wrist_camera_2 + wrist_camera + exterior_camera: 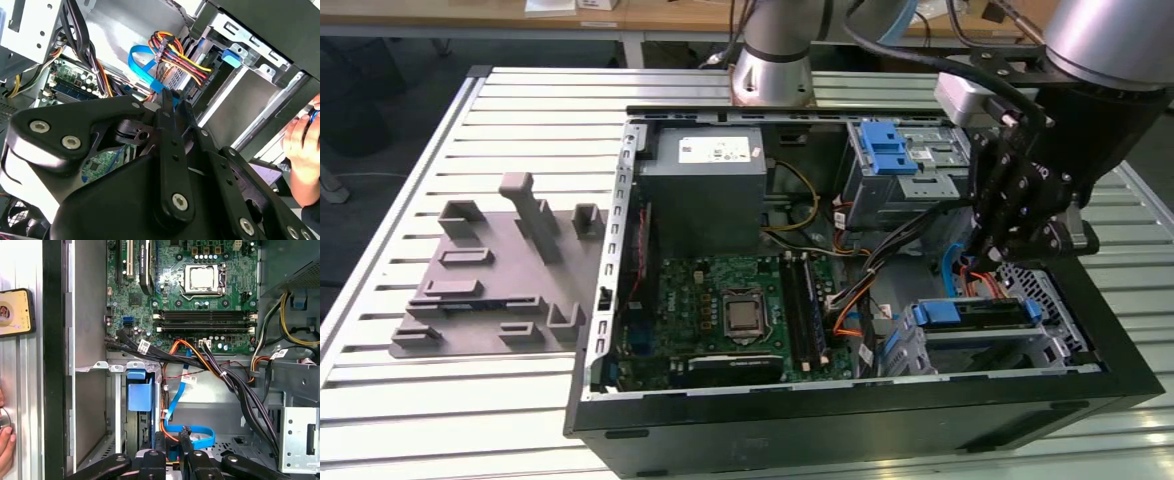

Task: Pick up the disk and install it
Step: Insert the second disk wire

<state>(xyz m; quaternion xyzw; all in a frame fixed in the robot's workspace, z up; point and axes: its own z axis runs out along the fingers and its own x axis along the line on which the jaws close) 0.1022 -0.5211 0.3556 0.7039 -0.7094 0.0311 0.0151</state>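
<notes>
The disk [974, 314] lies in the lower drive cage [1051, 352] of the open computer case, at the exterior view's right, with its blue bracket facing up. From the left, the grey holding fixture [494, 265] on the table carries nothing, then comes the motherboard [720, 305], then the bundle of cables [881, 280]. The gripper [997, 262] hangs just above the disk, its fingers drawn nearly together on nothing. I judge that the seating is in hand: press straight down on the bracket, evenly, and keep off the blue data cable [172, 405] beside it.
</notes>
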